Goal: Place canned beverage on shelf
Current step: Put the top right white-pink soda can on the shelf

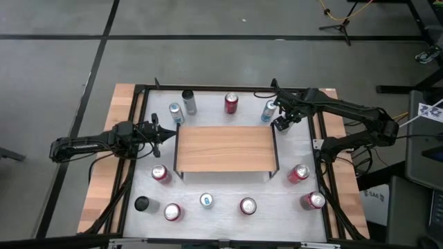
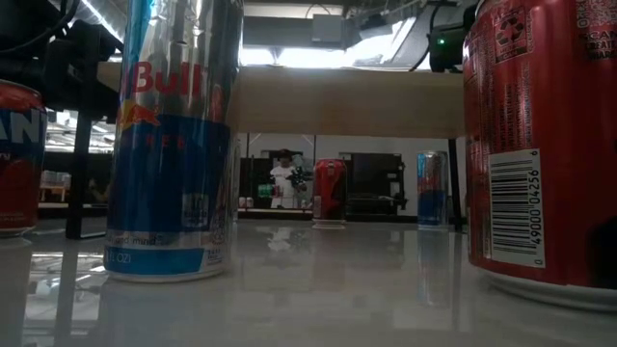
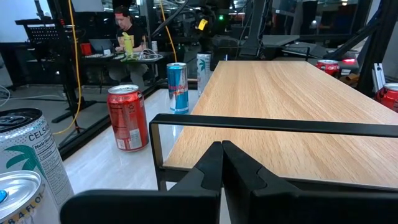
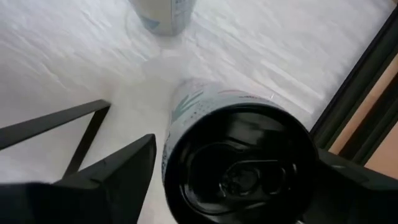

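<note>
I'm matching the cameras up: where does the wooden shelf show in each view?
High view: the shelf sits at the centre.
Low view: the shelf spans the upper part, seen edge-on.
Left wrist view: the shelf fills the middle and right.
Right wrist view: cannot tell.
Shared landmark: the red can beyond the shelf.
</note>
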Tool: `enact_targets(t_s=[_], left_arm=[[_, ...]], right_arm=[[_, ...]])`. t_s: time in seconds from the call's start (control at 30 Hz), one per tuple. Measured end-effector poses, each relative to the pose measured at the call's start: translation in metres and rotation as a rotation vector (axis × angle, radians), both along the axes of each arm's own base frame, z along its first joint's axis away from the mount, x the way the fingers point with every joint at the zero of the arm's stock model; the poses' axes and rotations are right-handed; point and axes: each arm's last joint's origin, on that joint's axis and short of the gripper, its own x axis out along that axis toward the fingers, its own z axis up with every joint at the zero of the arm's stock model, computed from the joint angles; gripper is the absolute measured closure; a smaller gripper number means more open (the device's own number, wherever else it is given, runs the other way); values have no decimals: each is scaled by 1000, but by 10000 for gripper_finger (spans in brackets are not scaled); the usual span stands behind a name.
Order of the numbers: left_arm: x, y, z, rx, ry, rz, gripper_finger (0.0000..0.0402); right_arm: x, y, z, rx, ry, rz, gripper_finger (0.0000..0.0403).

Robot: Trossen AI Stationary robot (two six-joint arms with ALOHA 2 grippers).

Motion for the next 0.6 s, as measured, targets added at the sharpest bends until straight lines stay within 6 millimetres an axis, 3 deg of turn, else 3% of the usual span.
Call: enact_targets(t_s=[0.23,0.4,0.6], left_arm=[[0,0,0,0,0,0,401],[0,0,0,2,0,0,401],[0,0,0,2,0,0,401]], right_arm=[[0,0,1,-11,3,0,164],[-2,0,10,-28,2,1,164],[-2,0,42,-58,-10,-1,151]])
